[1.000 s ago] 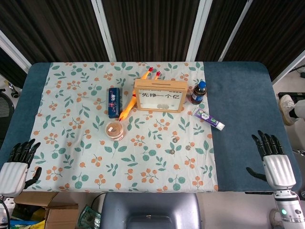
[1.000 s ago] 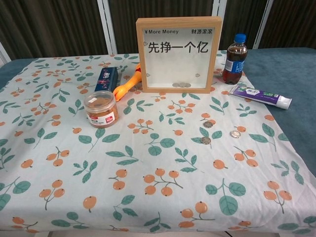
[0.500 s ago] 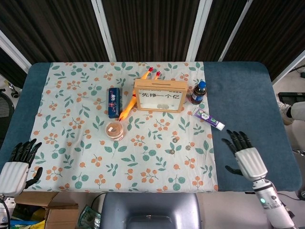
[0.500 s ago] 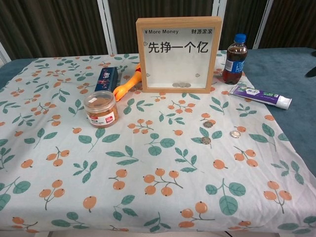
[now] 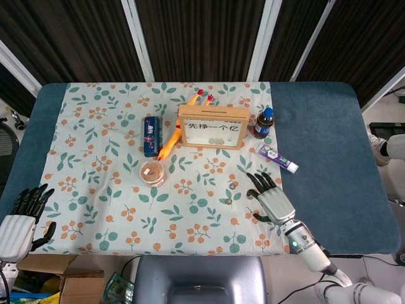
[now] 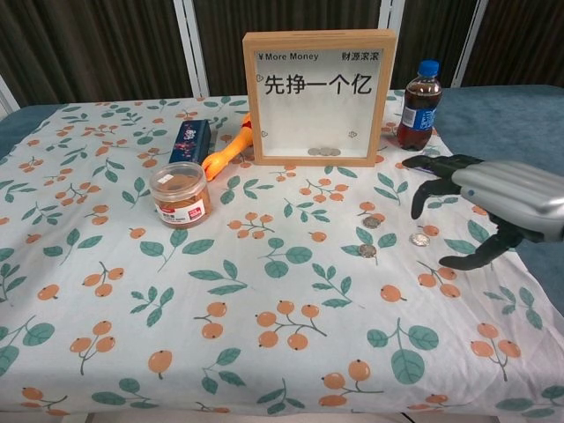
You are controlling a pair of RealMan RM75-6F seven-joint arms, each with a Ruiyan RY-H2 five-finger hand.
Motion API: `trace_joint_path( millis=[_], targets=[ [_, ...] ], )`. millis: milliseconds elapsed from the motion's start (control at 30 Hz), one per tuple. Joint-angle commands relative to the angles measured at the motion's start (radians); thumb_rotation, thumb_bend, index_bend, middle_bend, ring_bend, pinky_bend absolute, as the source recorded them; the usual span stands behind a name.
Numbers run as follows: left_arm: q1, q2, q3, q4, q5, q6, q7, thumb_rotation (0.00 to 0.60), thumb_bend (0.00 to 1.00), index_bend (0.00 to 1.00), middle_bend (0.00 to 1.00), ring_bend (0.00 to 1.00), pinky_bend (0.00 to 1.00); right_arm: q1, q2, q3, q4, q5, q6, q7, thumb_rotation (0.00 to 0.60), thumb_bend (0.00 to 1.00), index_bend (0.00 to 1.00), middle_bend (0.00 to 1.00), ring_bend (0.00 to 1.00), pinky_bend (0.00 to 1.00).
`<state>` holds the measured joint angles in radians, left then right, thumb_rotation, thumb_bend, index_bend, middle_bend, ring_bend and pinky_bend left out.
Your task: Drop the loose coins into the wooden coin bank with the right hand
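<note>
The wooden coin bank (image 5: pixel 213 126) (image 6: pixel 317 97) stands upright at the back centre of the floral cloth, with a few coins showing behind its window (image 6: pixel 323 152). Three loose coins lie on the cloth in front of it: one (image 6: pixel 372 222), one (image 6: pixel 367 250) and one (image 6: pixel 421 239). Two of them show from above (image 5: pixel 232 186) (image 5: pixel 228 201). My right hand (image 5: pixel 272 199) (image 6: pixel 498 196) hovers just right of the coins, fingers spread and holding nothing. My left hand (image 5: pixel 19 221) hangs open off the table's front left corner.
A cola bottle (image 5: pixel 264 122) (image 6: pixel 419 106) stands right of the bank, and a toothpaste tube (image 5: pixel 276 158) lies behind my right hand. A round jar (image 5: pixel 152 172) (image 6: pixel 180 194), a blue box (image 5: pixel 150 135) and a rubber chicken (image 5: pixel 174 136) sit left of the bank.
My right hand has moved left from the table's right edge onto the cloth beside the coins and now shows in the chest view. The left hand has stayed put.
</note>
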<state>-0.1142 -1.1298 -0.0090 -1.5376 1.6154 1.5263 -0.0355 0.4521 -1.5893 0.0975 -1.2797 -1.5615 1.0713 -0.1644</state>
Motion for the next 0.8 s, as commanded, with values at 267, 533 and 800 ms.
trace_joint_path(
  millis=[267,533,800],
  targets=[
    [0.001,0.004,0.001,0.001,-0.001,0.003,-0.012,0.6,0.43,0.0,0.0,0.0,0.0,0.079,-0.064,0.008,0.053,0.037,-0.072,-0.023,0.6,0.49,0.51,0.01,0.0,0.0],
    [0.004,0.01,0.002,-0.001,0.001,0.009,-0.021,0.6,0.42,0.0,0.0,0.0,0.0,0.112,-0.12,-0.003,0.091,0.056,-0.1,-0.057,0.6,0.49,0.52,0.02,0.0,0.0],
    [0.009,0.016,0.004,0.001,0.005,0.02,-0.037,0.6,0.42,0.0,0.0,0.0,0.0,0.124,-0.146,-0.008,0.119,0.073,-0.095,-0.071,0.6,0.49,0.53,0.03,0.0,0.0]
  ],
)
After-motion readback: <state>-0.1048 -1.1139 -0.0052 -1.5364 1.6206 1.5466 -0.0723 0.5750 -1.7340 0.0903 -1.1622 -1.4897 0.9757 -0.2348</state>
